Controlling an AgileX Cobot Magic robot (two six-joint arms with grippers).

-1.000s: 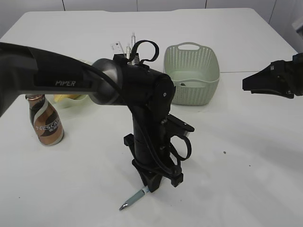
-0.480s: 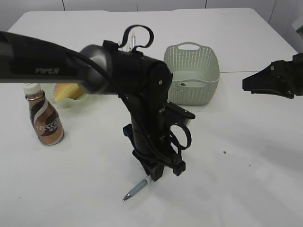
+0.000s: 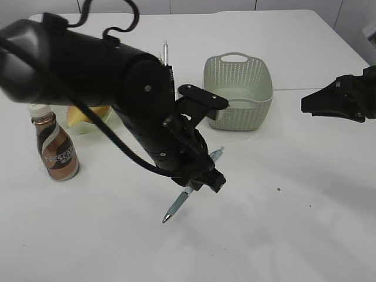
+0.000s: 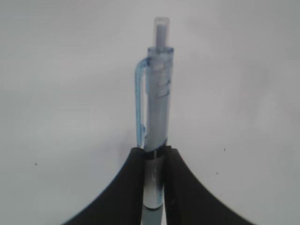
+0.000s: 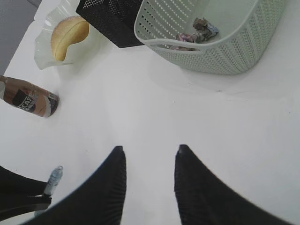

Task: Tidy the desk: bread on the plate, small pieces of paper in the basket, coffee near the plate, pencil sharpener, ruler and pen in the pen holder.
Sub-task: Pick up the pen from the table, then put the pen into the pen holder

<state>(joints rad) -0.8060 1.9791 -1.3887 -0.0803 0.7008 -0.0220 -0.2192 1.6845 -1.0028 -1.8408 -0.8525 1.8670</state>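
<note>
My left claw [image 3: 197,182] pinches the pen [image 3: 187,194] above the surface [image 3: 294,223], tip low; right claw [image 5: 149,176] idles open, empty. I'd level the pen upright before lowering into the pen holder [image 5: 110,21]

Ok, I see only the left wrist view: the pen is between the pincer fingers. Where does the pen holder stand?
Observer: The pen holder stands at the back of the desk, between the plate and the basket. In the exterior view the left arm hides most of it.
Operator: Is the pen tip on the desk?
Observer: It looks clear of it. The pen hangs tilted in the left pincer, tip down.
Operator: And the other arm?
Observer: The right pincer is open and empty, at the right side of the desk, apart from the holder.
</note>
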